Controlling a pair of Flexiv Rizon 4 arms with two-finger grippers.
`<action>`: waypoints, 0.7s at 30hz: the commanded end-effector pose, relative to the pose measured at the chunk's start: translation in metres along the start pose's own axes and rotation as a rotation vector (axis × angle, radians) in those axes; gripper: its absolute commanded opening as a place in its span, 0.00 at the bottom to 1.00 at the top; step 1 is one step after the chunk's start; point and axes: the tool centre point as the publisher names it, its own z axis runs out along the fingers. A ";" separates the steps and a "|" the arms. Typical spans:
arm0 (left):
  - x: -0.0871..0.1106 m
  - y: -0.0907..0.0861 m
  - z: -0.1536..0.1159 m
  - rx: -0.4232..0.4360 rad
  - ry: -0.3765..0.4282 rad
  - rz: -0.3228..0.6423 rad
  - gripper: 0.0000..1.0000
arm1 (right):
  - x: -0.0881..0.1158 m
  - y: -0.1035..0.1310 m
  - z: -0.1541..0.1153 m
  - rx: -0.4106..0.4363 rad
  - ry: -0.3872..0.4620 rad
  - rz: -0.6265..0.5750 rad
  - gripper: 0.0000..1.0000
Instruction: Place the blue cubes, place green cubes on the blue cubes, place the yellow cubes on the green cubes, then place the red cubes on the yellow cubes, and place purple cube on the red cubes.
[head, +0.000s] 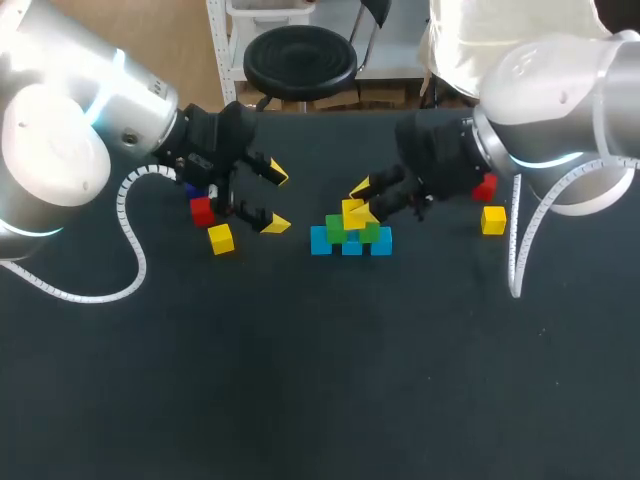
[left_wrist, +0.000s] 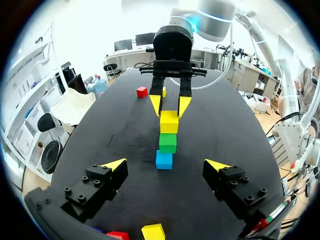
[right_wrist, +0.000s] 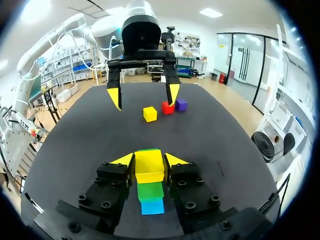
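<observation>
Currently, the left pincer (head: 274, 198) is held spread, with nothing between its yellow-tipped fingers. This is judged a standby posture, aimed at the stack but well apart from it. Behind and beside this pincer lie a loose red cube (head: 202, 210), a loose yellow cube (head: 221, 238) and a purple cube (right_wrist: 181, 104), judged to be stock for later layers.

Ahead of the left pincer, a row of blue cubes (head: 350, 246) is set side by side on the dark matt table (head: 320, 380) as the base. Green cubes (head: 336, 228) are seated on that row. All cubes are small, sharp-edged blocks with smooth, plain-coloured faces, so flat face bears on flat face.

The right pincer (right_wrist: 150, 160) is pinched on the held yellow cube (right_wrist: 149, 169), with one finger pressed against each opposite side face. The cube is positioned directly over the green layer, with the blue layer beneath. Whether it is fully seated cannot be told. The side grip is judged to leave the underside free for placement. Behind the right pincer, beside its wrist, lie a second red cube (head: 485, 187) and a second yellow cube (head: 493, 220).
</observation>
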 end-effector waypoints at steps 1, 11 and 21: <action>0.002 -0.001 0.000 -0.002 -0.006 0.004 1.00 | 0.001 -0.002 0.001 -0.004 0.000 0.001 0.00; 0.002 -0.001 0.000 -0.002 -0.006 0.004 1.00 | 0.000 -0.004 0.002 -0.009 0.003 0.000 0.00; 0.002 -0.001 0.000 -0.002 -0.006 0.004 1.00 | 0.000 -0.004 0.001 -0.009 0.006 0.009 1.00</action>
